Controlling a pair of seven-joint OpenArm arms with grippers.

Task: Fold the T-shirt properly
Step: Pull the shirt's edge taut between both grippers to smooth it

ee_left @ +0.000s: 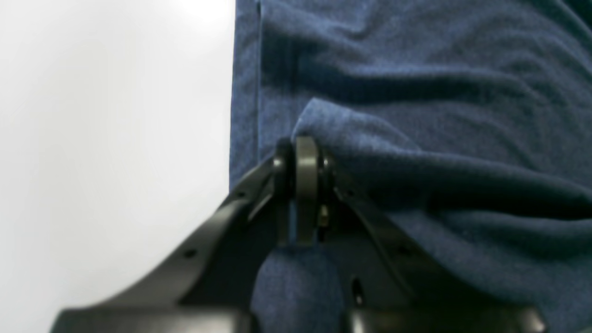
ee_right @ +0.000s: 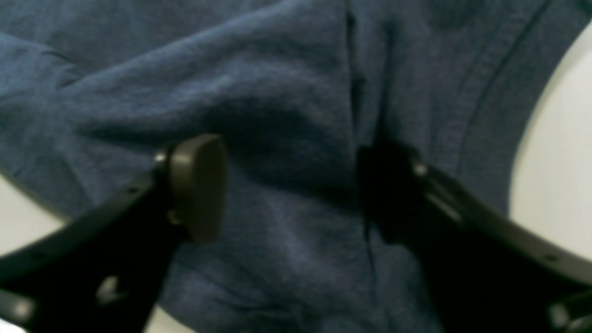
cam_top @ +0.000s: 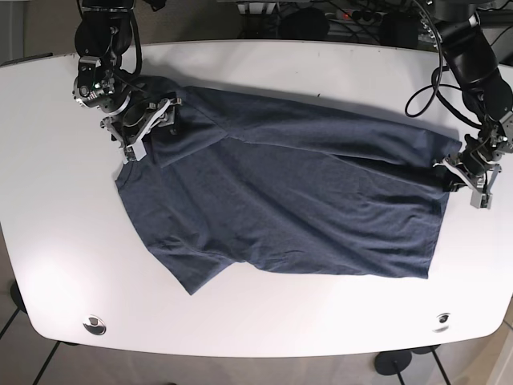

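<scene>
A dark blue T-shirt [cam_top: 288,192] lies spread across the white table [cam_top: 264,321], with one side folded in along its far edge. My left gripper [cam_top: 450,166] is at the shirt's right edge. In the left wrist view this gripper [ee_left: 303,148] is shut on a pinched ridge of the shirt [ee_left: 416,92] near its hemmed edge. My right gripper [cam_top: 163,114] is at the shirt's far left corner. In the right wrist view it [ee_right: 296,185] is open, with its two fingers [ee_right: 199,185] standing apart on the cloth [ee_right: 277,92] beside a seam.
The shirt's sleeve [cam_top: 192,273] points toward the table's front. Two round fittings [cam_top: 94,325] [cam_top: 442,321] sit near the front edge. Cables [cam_top: 425,88] hang by the left arm at the far right. Bare table [ee_left: 115,138] lies beside the left gripper.
</scene>
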